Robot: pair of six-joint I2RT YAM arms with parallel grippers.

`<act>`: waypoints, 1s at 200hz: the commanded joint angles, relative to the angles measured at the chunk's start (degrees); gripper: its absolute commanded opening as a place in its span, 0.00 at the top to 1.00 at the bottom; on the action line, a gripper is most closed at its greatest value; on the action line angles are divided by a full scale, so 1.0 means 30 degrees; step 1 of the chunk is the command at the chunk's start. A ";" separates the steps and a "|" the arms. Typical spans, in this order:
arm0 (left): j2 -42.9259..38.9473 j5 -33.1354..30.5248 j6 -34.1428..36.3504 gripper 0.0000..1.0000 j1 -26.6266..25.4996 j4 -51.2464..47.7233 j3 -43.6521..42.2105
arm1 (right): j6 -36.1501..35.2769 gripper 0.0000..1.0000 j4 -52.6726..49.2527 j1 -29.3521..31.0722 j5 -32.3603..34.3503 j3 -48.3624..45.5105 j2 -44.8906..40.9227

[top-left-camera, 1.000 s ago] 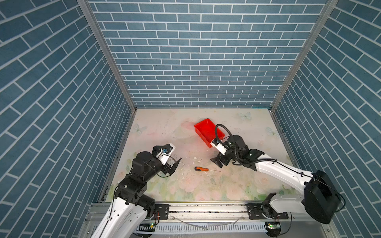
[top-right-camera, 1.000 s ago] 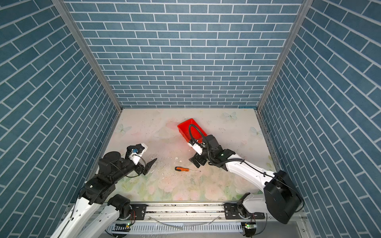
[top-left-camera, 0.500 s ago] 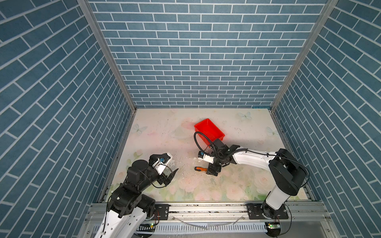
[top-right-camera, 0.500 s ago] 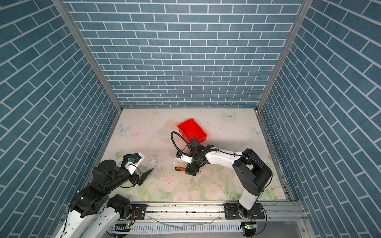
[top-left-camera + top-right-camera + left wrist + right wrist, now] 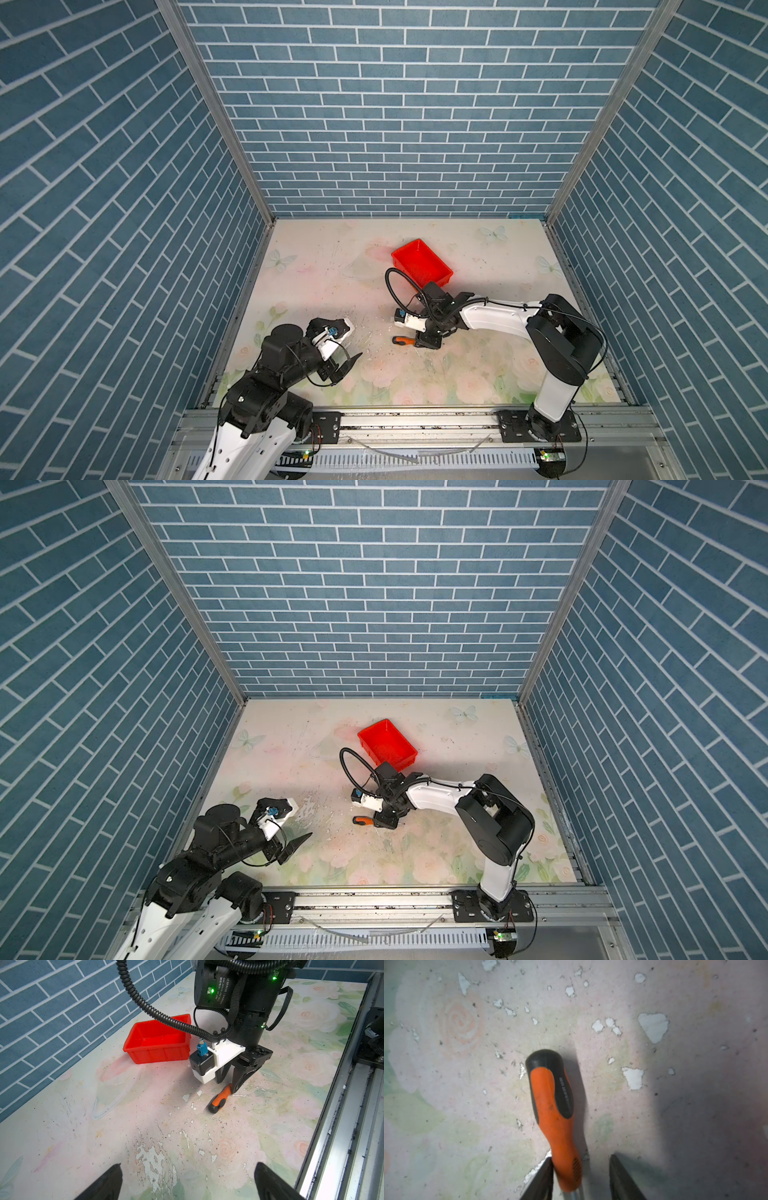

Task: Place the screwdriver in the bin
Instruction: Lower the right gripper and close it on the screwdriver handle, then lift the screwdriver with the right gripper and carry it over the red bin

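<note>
I read right gripper (image 5: 580,1158) half-open astride screwdriver (image 5: 550,1105), one finger (image 5: 543,1180) touching, not clamped; bin (image 5: 419,262) at its 12 o'clock; left gripper (image 5: 188,1164) wide open.

The pale, flower-printed tabletop (image 5: 332,286), its coating chipped into white flecks, carries two things. A shallow rectangular bright red plastic bin (image 5: 422,262) sits near the middle in both top views. Below it in the frame, apart from it, a small orange-handled, black-butted screwdriver (image 5: 402,340) lies flat.
</note>
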 commanded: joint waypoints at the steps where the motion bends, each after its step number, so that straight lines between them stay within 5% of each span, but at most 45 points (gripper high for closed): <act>1: -0.0116 0.0292 0.0268 0.00 -0.0060 -0.0239 -0.0244 | -0.0251 0.65 -0.0002 0.0140 0.0159 0.0403 0.0400; 76: 0.0268 0.0352 0.0264 0.00 -0.0060 0.0313 -0.0588 | 0.0003 1.00 0.0899 0.0157 0.1223 -0.0976 -0.0455; 173: 0.2007 0.0316 -0.1554 0.00 -0.0111 0.5408 -0.1991 | 0.3283 1.00 0.2711 -0.0326 0.1119 -0.1139 -0.3851; 200: 0.3171 0.0146 -0.2444 0.00 -0.0352 0.8179 -0.2524 | 0.4249 1.00 0.3354 -0.0957 0.3047 -0.0526 -0.4852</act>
